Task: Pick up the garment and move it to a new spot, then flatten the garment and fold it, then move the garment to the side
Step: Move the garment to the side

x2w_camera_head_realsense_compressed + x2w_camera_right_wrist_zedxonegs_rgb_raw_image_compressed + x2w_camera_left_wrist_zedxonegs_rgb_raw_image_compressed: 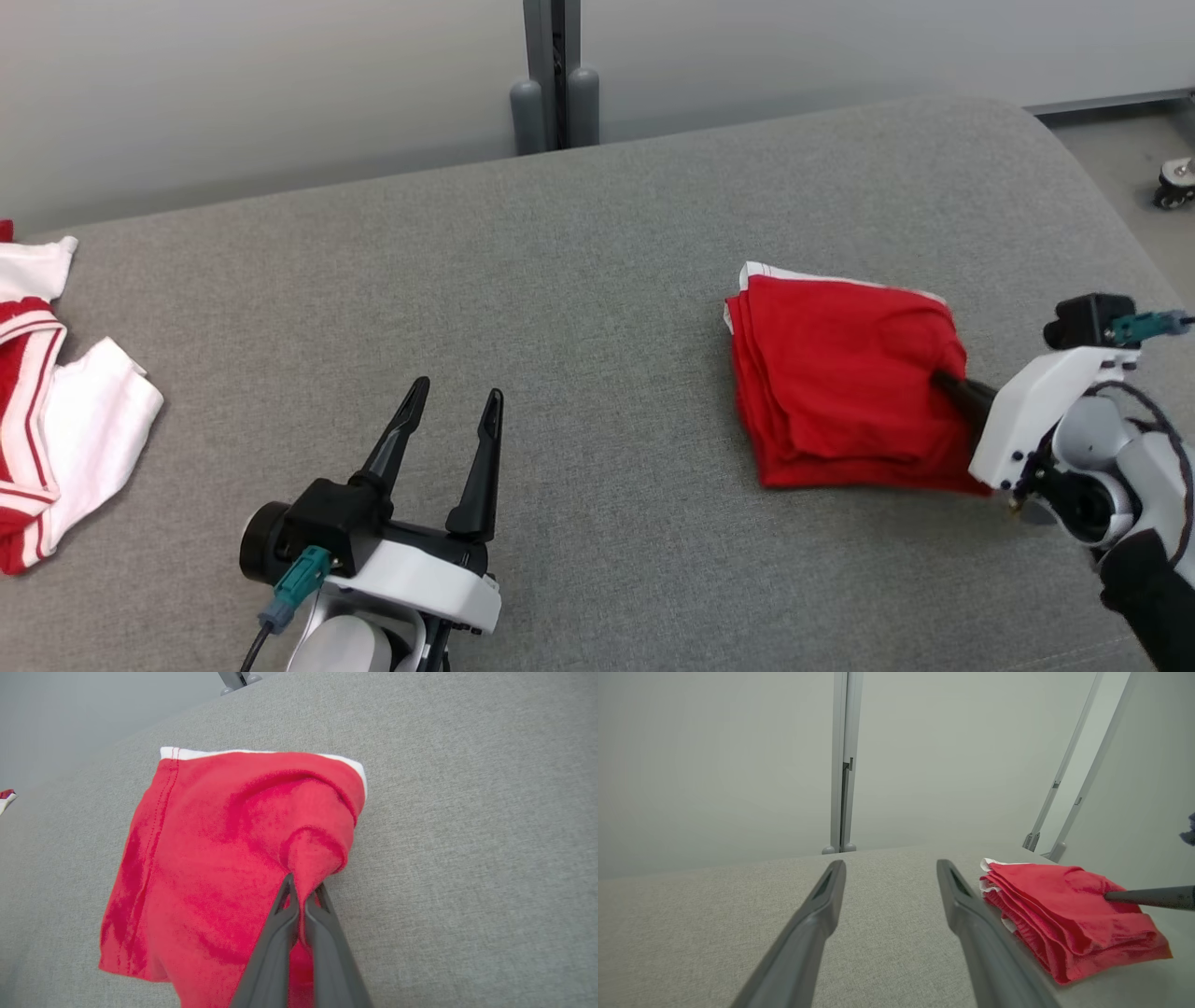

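On grey weave [607, 280] — folded garment [840, 383]

— What does the red garment [840, 383] look like?
— Bright red cloth with white trim, folded into a thick, layered square.
— Where is it?
— On the grey fabric surface [597, 280], toward the right, one fold peaked upward.

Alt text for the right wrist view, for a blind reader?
The right gripper is shut on a pinch of the folded red garment, which lies on a grey fabric-covered table. White trim shows along its top edge.
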Controlling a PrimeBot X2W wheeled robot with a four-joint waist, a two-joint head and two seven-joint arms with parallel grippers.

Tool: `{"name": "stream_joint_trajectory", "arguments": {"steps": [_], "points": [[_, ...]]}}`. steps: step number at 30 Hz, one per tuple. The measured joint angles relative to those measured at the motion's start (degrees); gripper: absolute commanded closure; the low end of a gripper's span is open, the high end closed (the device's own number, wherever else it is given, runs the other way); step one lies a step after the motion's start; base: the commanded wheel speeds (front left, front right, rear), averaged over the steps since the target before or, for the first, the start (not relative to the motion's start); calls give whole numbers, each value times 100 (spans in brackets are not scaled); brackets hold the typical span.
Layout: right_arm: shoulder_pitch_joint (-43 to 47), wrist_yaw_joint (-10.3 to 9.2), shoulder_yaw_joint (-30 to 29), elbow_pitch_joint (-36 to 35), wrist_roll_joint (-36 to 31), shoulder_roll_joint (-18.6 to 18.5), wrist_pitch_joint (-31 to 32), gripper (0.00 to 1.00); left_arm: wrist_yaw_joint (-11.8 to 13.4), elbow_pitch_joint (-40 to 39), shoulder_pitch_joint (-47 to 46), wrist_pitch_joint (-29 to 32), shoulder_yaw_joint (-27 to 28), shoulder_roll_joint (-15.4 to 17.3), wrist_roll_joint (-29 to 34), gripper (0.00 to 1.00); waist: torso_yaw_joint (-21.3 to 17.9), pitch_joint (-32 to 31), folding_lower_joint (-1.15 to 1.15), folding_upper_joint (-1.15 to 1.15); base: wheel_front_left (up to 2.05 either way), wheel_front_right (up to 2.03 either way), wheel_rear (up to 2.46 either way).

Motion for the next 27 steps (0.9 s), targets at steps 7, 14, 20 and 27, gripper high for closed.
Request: {"name": "stream_joint_trajectory", "arguments": {"steps": [7, 14, 20, 27], "points": [[-769, 1, 311, 10, -27, -583, -170, 100, -2, 69, -254, 1, -123, -1, 104, 0, -9, 495, 0, 0, 0, 0, 0], [-1568, 2, 627, 330, -43, -1136, -327, 100, 1, 98, -584, 1, -231, 2, 246, 0, 146, 1038, 0, 0, 0, 0, 0], [-2129, 2, 806, 816, -2, -1543, -519, 100, 46, 101, -771, 0, -330, 0, 263, 0, 309, 1432, 0, 0, 0, 0, 0], [-2395, 2, 1088, 1326, 27, -1645, -642, 100, 60, 126, -810, 1, -318, 1, 263, 0, 353, 1530, 0, 0, 0, 0, 0]]}}
